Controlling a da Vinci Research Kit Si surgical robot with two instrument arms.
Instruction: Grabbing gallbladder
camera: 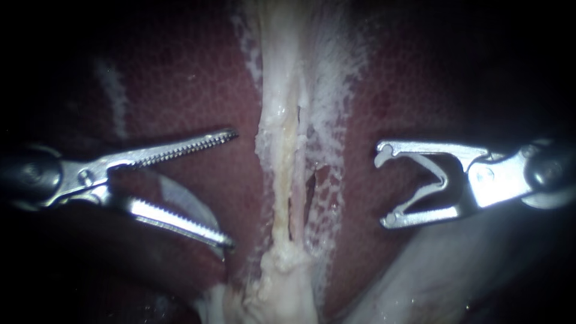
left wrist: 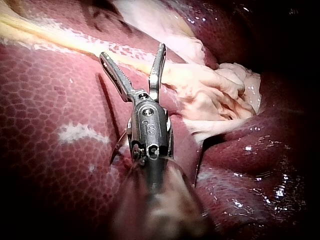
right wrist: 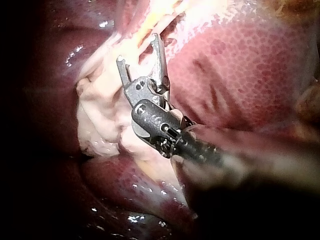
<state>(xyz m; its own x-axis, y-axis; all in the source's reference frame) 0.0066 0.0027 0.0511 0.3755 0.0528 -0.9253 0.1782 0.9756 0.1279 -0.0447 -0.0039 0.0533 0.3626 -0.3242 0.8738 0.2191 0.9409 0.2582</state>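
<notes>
The jaws of your left instrument (camera: 233,188) were spread wide and held nothing, and those of your right instrument (camera: 383,186) were also apart but held an open pale clip, each beside the pale strip (camera: 282,150) that ran over the liver (camera: 180,90) between them, without touching it. The gallbladder (camera: 279,285), as I judged it, was the upper part of that strip, above the two thin ducts, so you needed to bring the toothed left jaws around a full fold of it, not its thin edge, and close slowly. The letters IS were readable on your left instrument; the other small marks on the instruments I left unread.
</notes>
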